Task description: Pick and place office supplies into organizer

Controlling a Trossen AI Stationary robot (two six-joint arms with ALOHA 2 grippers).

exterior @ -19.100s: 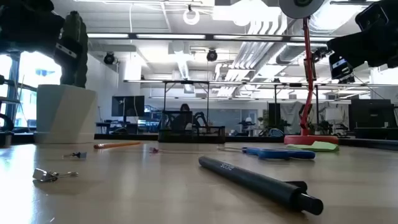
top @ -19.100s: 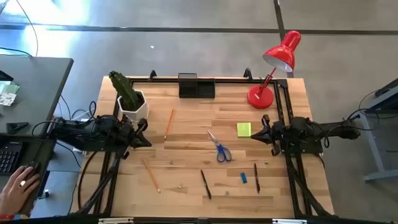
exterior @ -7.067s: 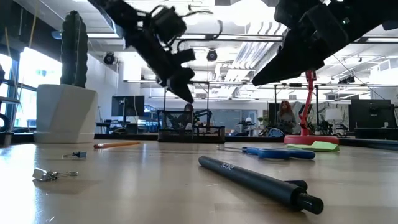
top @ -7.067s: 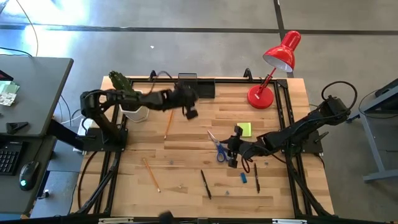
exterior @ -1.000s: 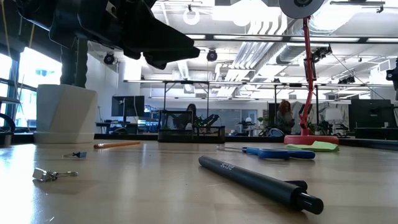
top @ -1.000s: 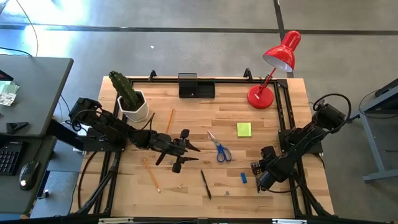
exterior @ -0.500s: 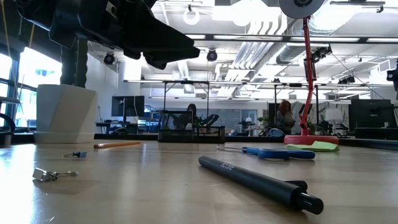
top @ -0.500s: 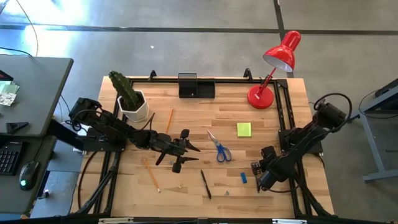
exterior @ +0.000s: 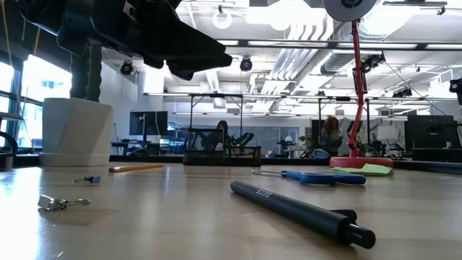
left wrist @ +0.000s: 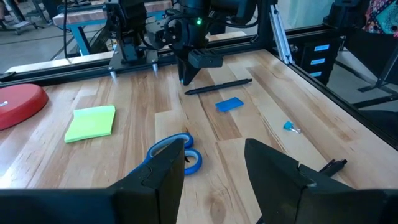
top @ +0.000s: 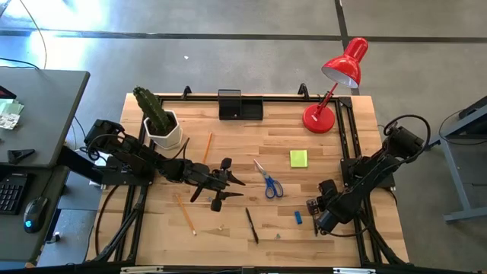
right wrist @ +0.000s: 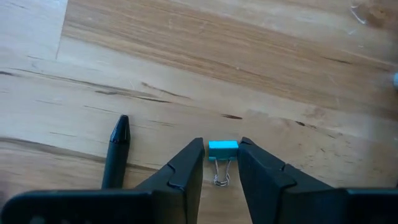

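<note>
**Operator:** Wooden bench (top: 243, 156) status, please. Where are the supplies?

**Technician:** All loose on the bench; none visible in the organizer (top: 240, 105), which sits at the far edge (between the cactus pot (top: 163, 129) and the red lamp (top: 335, 84)). The small blue binder clip (right wrist: 222, 149) lies flat on the wood, a black pen (right wrist: 115, 155) just beside it. Scissors (top: 267, 180), the sticky-note pad (top: 298, 158), two pencils (top: 207, 149) and a second pen (top: 251, 225) lie toward the middle.

**Operator:** What changed in the last second?

**Technician:** The right gripper (right wrist: 219, 163) narrowed its jaws around the clip. The fingers (right wrist: 186, 163) now flank it on both sides, very close, though firm contact cannot be confirmed. Arm positions match the overhead pictures from the last second.

**Operator:** And the left gripper (left wrist: 214, 165)?

**Technician:** Hovering mid-bench near the scissors, jaws parted, holding nothing.

**Operator:** Meaning for the task?

**Technician:** Judged: a grasp on the clip is under way, not complete. Lift and transfer to the organizer remain, as does everything else.
</note>
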